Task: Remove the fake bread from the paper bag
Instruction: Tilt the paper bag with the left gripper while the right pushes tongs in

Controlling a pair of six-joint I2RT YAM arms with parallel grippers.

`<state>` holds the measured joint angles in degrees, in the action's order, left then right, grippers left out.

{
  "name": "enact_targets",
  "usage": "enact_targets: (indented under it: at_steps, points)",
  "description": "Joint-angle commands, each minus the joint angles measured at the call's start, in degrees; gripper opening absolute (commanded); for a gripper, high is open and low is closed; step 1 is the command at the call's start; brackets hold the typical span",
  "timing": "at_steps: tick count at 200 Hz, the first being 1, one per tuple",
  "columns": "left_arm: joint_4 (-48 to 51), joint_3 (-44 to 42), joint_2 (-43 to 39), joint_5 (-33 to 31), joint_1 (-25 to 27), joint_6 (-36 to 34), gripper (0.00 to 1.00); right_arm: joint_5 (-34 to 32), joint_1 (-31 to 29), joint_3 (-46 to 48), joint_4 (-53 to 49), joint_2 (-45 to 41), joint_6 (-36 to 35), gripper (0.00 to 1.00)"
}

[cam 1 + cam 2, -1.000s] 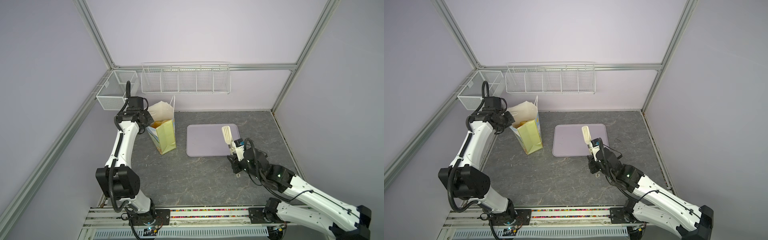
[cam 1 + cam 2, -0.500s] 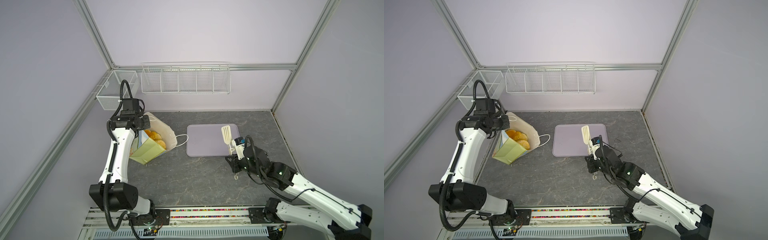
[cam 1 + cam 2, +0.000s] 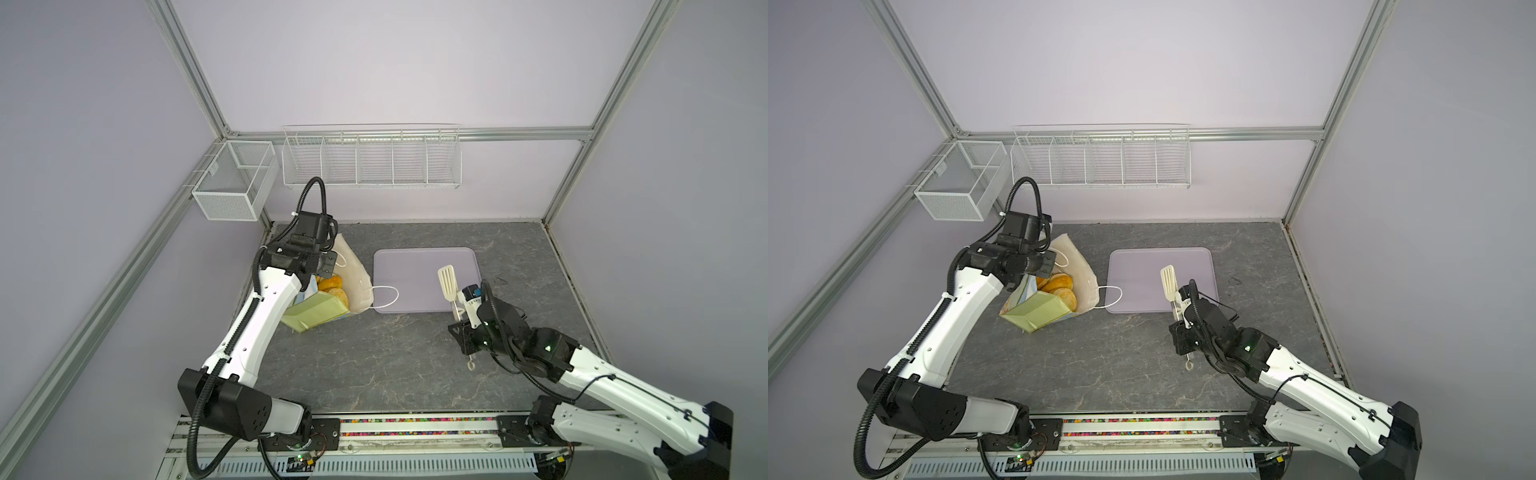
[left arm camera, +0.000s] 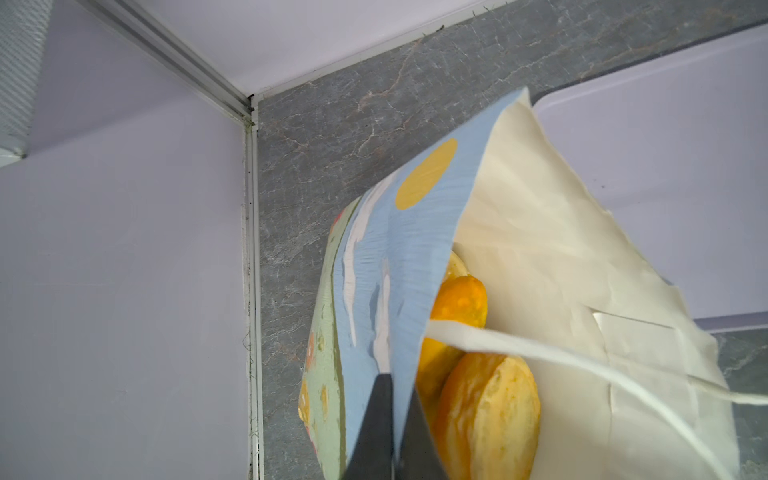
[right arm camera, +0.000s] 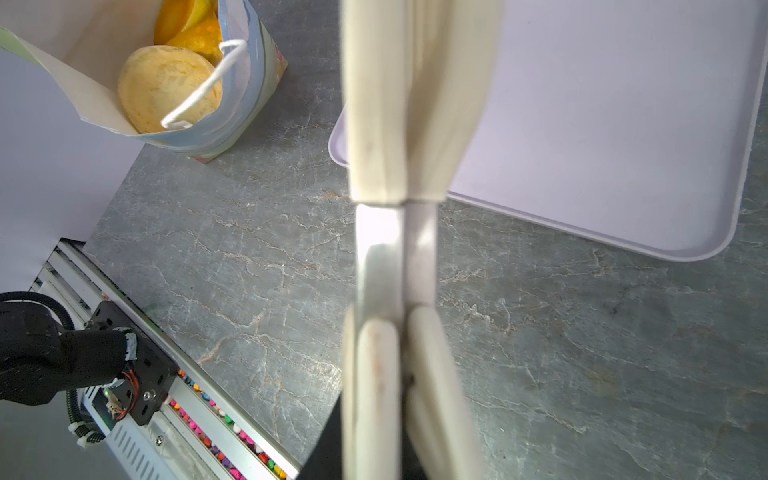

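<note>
In both top views the bag (image 3: 316, 313) leans tipped near the desk's (image 3: 374, 365) back-left corner with bread (image 3: 330, 284) inside. The left pincer (image 3: 1042, 272) is clamped on its rim, and the right pincer (image 3: 1179, 316) grips tongs over the tray (image 3: 1142, 270). Left wrist: the pincer (image 4: 395, 386) pinches the bag's (image 4: 386, 249) blue face. Right wrist: mostly tongs (image 5: 386, 124), with bread (image 5: 166, 87) peeking out.

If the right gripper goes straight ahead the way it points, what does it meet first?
Probably the lavender tray: the right gripper, shut on the cream tongs, points across it toward the back wall. How steeply it tilts down is unclear; if level, the way looks free to the wall.
</note>
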<state>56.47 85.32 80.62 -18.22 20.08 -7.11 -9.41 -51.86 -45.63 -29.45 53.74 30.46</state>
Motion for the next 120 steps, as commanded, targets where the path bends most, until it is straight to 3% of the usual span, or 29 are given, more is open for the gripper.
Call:
enact_targets:
  at_steps: [1, 57, 120]
  points:
    - [-0.42, -2.70, -1.91, -3.37, 3.51, -2.38, 0.00, -0.71, -0.26, -0.49, 0.55, -1.17, 0.74, 0.15]
    - [-2.51, -6.32, -4.71, -7.55, 12.60, -1.15, 0.00, 2.20, -1.31, -0.77, 0.09, 0.20, 0.67, 0.16]
    - [-4.67, -11.29, -9.71, -6.59, 13.10, 1.51, 0.12, 6.94, -8.66, -10.31, 1.22, 15.07, -1.91, 0.17]
